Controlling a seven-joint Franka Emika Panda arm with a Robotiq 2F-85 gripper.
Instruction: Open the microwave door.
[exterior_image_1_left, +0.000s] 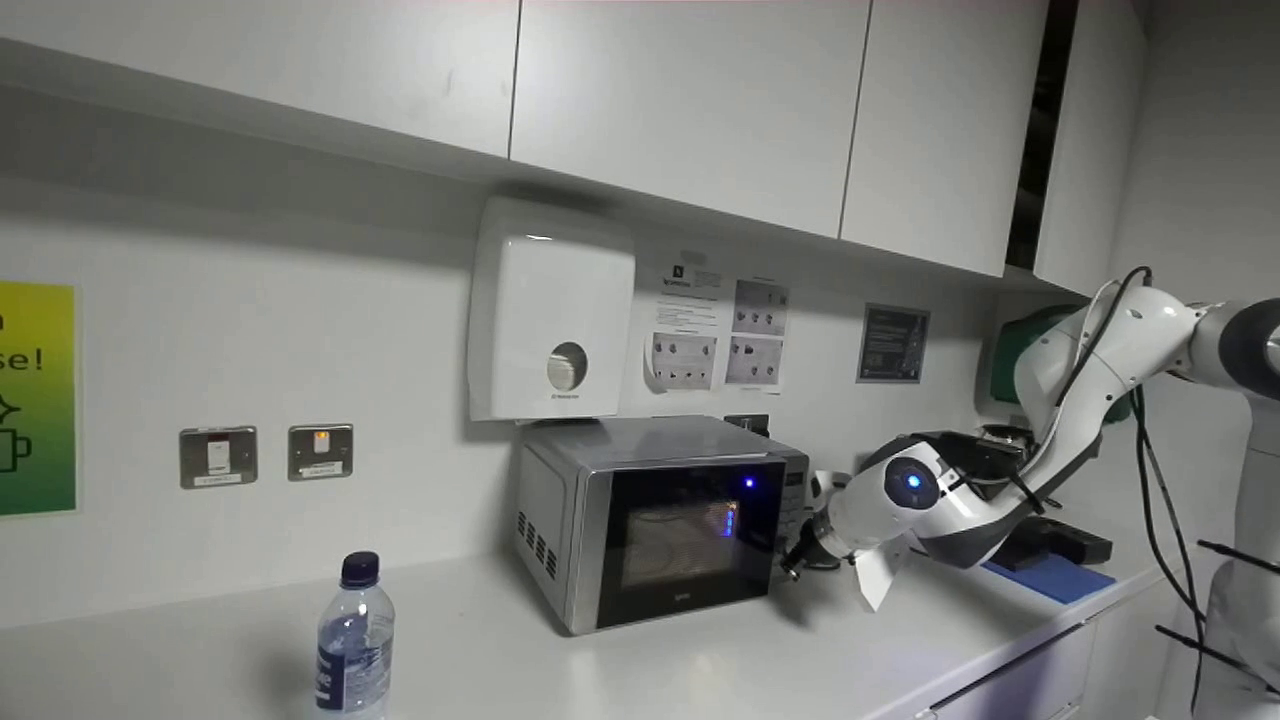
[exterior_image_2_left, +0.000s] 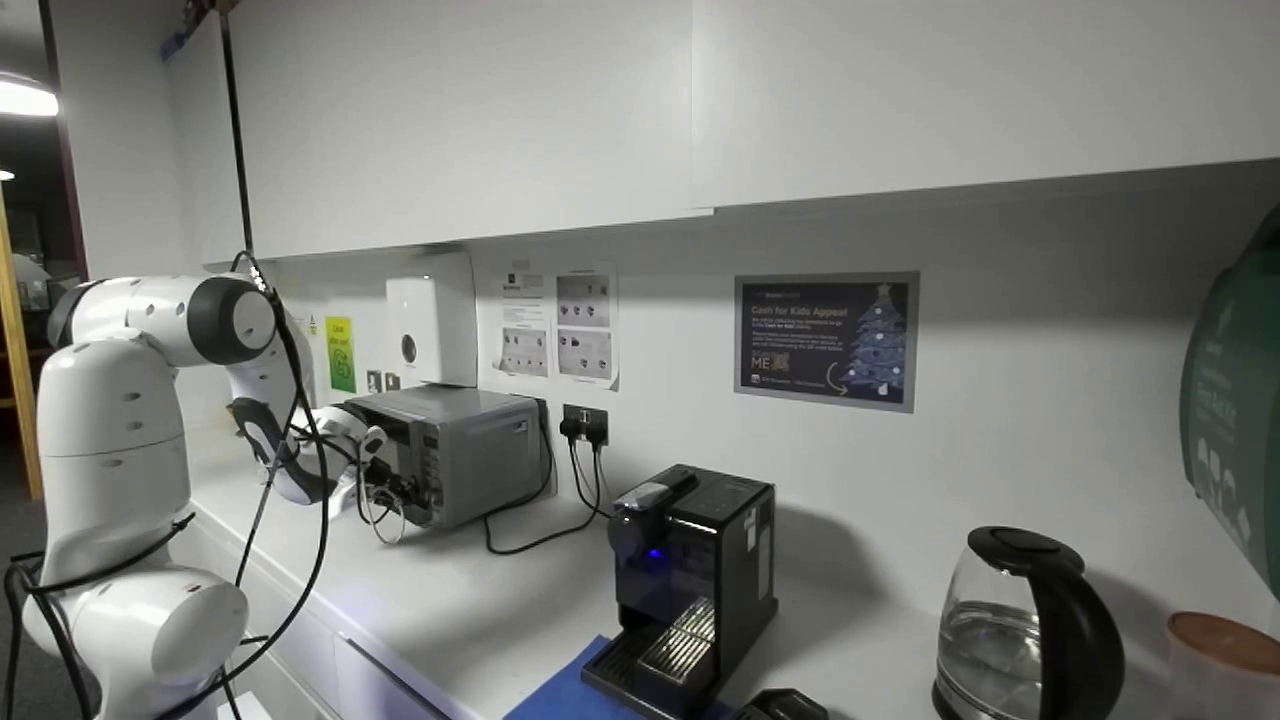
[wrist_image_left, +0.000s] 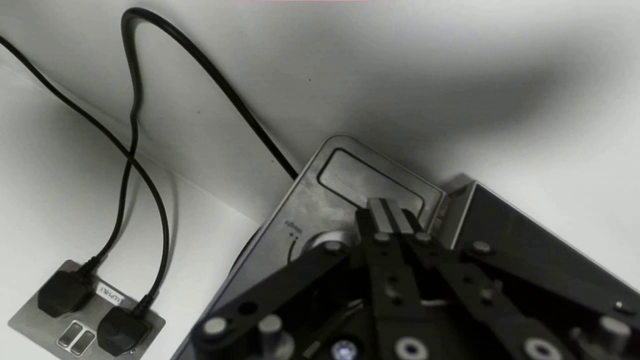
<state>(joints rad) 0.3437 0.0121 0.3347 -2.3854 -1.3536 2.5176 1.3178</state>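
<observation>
The microwave door (exterior_image_1_left: 640, 560) is a dark glass panel with a bluish glow and silver edges, on the silver-grey microwave (exterior_image_1_left: 640, 435). In the wrist view the door (wrist_image_left: 525, 235) stands forward of the control panel (wrist_image_left: 310, 197) with a gap between them, so it looks slightly ajar. My gripper (wrist_image_left: 390, 216) is shut and empty, its fingertips together over the outlined push button (wrist_image_left: 370, 175); contact cannot be told. A round dial (wrist_image_left: 327, 237) is partly hidden behind the fingers. In both exterior views the gripper (exterior_image_1_left: 792, 572) (exterior_image_2_left: 395, 490) is at the microwave's control-panel side.
A water bottle (exterior_image_1_left: 355, 640) stands on the counter in front of the microwave's far side. A black coffee machine (exterior_image_2_left: 740, 560) and a glass kettle (exterior_image_2_left: 990, 640) stand on the counter. Cables run to a wall socket (exterior_image_2_left: 585, 415). Cabinets (exterior_image_1_left: 690, 100) hang above, with a white dispenser (exterior_image_1_left: 555, 300) below them.
</observation>
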